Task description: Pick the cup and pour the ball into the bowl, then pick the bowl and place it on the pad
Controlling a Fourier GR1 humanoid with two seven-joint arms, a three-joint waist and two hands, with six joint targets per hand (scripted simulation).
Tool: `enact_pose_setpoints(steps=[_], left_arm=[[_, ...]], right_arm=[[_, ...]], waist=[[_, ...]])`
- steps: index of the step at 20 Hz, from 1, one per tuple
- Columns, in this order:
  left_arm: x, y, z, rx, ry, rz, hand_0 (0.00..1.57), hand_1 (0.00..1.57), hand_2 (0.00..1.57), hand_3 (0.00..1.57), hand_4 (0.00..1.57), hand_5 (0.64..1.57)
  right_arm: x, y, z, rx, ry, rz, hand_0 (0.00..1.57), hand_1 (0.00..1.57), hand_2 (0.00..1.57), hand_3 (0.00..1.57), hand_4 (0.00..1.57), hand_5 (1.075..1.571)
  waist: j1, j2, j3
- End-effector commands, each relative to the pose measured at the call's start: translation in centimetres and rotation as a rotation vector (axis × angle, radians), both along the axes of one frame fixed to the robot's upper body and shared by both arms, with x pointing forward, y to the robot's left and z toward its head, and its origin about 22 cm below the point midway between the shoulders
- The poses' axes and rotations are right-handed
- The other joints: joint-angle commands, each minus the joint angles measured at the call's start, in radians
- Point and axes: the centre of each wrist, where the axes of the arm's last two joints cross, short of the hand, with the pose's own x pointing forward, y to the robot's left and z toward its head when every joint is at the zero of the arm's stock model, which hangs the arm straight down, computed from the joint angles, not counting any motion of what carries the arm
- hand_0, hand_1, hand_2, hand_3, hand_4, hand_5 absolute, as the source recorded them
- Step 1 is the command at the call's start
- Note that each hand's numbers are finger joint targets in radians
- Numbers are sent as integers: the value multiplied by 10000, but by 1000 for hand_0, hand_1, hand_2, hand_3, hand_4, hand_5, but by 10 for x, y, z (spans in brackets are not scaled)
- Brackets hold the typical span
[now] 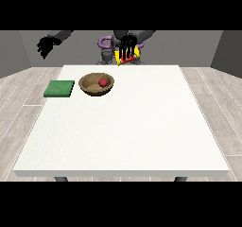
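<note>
Yellow cup (127,56) in fingers (125,46), ball (102,82) in bowl (90,86)

Bare test room: grey walls (19,51), pale plank floor (215,98), lone white table (127,126).

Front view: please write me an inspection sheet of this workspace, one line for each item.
Surface: white table, mostly bare.
Job's things: wooden bowl at the far left part of the table, with a red ball inside; green pad flat beside it, near the table's left edge, apart from the bowl; yellow cup held up above the far edge.
Clutter: nothing seen.
Hands: the hand at the view's right has its fingers round the cup; the hand at the view's left is raised off the table, holding nothing.
Cables: nothing seen.
Surroundings: grey plank floor, grey walls.
</note>
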Motion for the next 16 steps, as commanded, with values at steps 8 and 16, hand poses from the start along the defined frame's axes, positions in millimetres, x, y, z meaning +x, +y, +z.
enact_pose_setpoints(steps=[8, 16], left_arm=[[-5, 35, 104, -11536, -691, -1272, 0, 0, 0, 0, 407, 1497], [8, 144, 158, -13871, 1066, -4357, 0, 0, 0, 0, 235, 1490]], right_arm=[[22, 22, 5, 658, -466, -429, 0, 0, 0, 0, 700, 1570], [13, 22, -6, 961, -424, -2000, 0, 0, 0, 0, 0, 1570]], waist=[[1139, 1971, -157], [2822, 2443, -32]])
